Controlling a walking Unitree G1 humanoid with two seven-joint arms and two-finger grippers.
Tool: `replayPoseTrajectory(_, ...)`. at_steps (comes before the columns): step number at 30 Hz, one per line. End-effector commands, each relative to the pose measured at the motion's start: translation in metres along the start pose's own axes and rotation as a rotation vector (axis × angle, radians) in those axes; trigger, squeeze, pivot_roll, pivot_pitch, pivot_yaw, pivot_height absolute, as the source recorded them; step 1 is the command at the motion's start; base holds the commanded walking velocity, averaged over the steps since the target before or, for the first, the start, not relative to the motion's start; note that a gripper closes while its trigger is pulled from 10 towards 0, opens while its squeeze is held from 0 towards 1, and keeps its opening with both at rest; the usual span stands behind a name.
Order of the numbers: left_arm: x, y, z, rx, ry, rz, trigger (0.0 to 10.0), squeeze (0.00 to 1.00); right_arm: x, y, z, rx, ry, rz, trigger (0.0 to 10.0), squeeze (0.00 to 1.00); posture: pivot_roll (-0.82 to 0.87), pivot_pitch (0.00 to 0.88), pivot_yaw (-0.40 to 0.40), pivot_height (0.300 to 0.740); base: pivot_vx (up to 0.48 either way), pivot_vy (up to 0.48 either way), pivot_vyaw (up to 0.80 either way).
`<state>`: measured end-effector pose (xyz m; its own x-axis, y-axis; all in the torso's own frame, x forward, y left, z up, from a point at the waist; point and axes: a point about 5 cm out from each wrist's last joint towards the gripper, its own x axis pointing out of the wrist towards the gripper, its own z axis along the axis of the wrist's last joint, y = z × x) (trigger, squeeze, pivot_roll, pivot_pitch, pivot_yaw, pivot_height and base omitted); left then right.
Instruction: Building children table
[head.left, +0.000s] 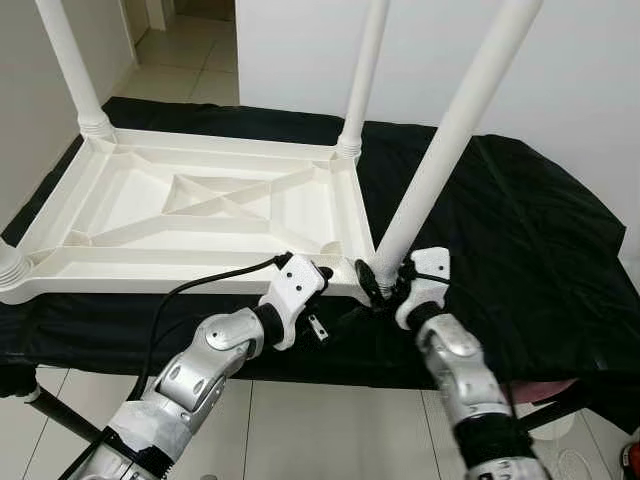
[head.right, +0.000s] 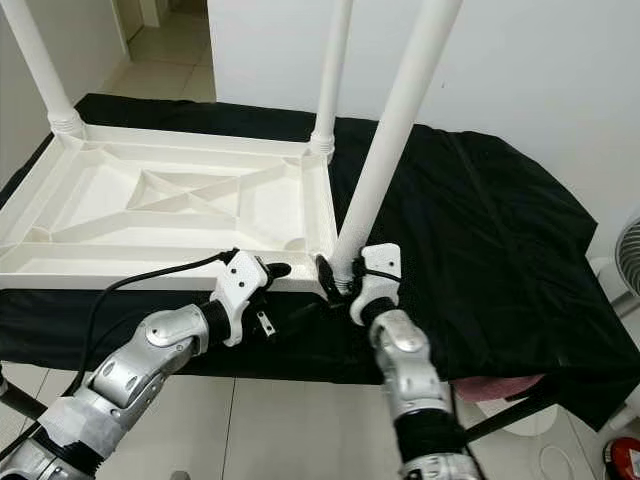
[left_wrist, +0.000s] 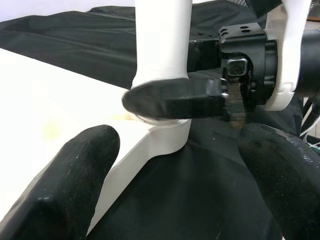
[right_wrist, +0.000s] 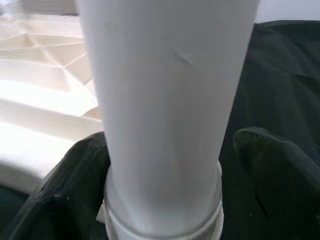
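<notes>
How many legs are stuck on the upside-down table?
4. Far left corner leg, far right corner leg, near right corner leg held at its base by the right gripper, and near left corner, just the base.

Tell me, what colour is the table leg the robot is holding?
White. The table leg at the right gripper shows best in the right wrist view.

The tabletop (head.left: 200, 215) and its legs (head.left: 455, 140) are plain white, the cloth (head.left: 520, 230) beneath is black, and the floor tiles (head.left: 330, 430) are pale grey-white.
</notes>
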<state>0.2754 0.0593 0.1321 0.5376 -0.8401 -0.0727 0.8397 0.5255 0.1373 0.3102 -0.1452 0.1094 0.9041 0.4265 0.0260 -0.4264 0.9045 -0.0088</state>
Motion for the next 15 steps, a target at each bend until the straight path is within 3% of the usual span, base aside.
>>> replayPoseTrajectory(1,0.002,-0.005,0.000,0.018,0.006,-0.123,10.0,0.00,0.001,-0.003,0.001,-0.018,-0.002,0.062,10.0,0.00,-0.03,0.000,-0.085,0.740,0.000,0.000,0.00)
replayPoseTrajectory(7,0.003,-0.003,0.002,0.025,0.003,-0.125,10.0,0.00,0.010,-0.014,0.009,-0.086,0.003,0.210,10.0,0.00,-0.03,0.000,-0.083,0.740,0.000,0.000,0.00)
replayPoseTrajectory(15,0.003,-0.005,0.001,0.032,0.012,-0.138,10.0,0.00,0.029,-0.013,0.017,-0.142,0.033,0.320,10.0,0.00,-0.02,0.000,-0.083,0.740,0.000,0.000,0.00)
